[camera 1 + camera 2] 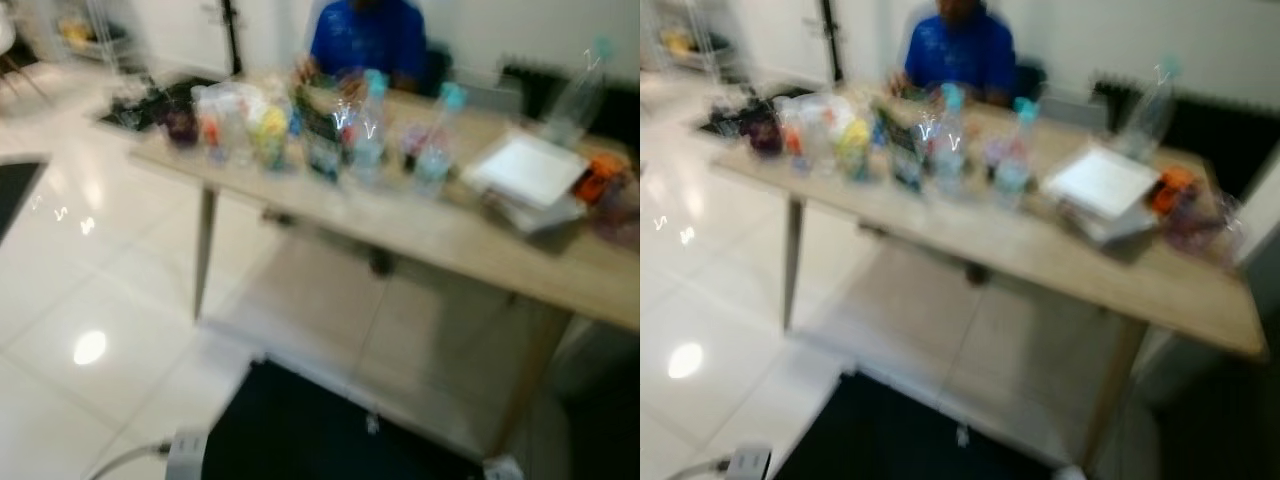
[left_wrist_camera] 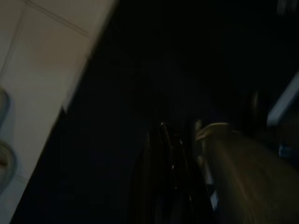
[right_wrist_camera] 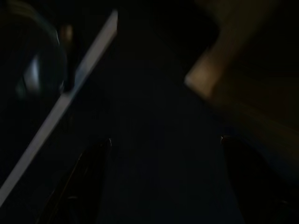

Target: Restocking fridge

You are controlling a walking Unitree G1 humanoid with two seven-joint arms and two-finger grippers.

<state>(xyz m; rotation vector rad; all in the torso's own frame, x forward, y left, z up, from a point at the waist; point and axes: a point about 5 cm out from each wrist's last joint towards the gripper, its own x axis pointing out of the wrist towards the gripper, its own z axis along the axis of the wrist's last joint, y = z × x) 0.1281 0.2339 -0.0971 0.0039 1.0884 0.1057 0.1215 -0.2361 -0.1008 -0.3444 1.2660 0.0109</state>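
Note:
A light wooden table [image 1: 420, 235] stands ahead, blurred in both eye views. On it, in a row, are two clear bottles with teal caps [image 1: 368, 125], a dark packet [image 1: 320, 125], several small colourful containers [image 1: 245, 125] and a purple item [image 1: 181, 124]. A flat white box [image 1: 525, 165] lies further right, next to an orange packet [image 1: 598, 180]. Both arms hang low in the dark. In the right wrist view, my right gripper [image 3: 163, 144] is open with nothing between its fingers [image 3: 91, 163]. My left gripper [image 2: 180, 140] is a dark shape.
A person in a blue top [image 1: 368, 38] sits behind the table. A tall clear bottle [image 1: 580, 95] stands at the back right. Glossy white tile floor [image 1: 90, 300] spreads on the left. A black mat [image 1: 330, 430] lies on the floor just before me.

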